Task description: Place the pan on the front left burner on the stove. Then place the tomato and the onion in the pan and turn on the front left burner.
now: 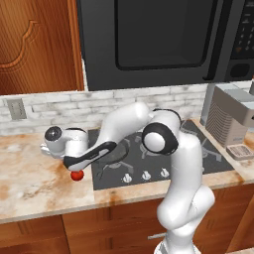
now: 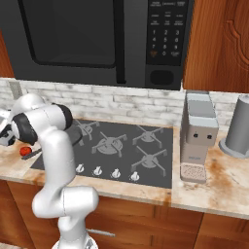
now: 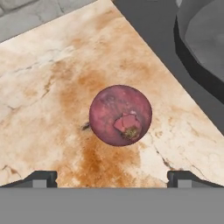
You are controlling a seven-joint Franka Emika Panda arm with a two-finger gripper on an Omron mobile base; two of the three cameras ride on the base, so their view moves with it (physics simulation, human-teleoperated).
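One dull purple-maroon onion (image 3: pixel 120 115), round with a rough pale scar, lay on the marbled worktop (image 3: pixel 52 96) beside the stove's (image 3: pixel 153 30) left edge, fingers (image 3: pixel 41 179) spread wide, empty.

Glossy white rounded arm (image 1: pixel 186 163), dark joints, dark hand

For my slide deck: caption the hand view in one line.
Open tool poised above the onion on the marbled counter, with the pan on the stove at the upper right.
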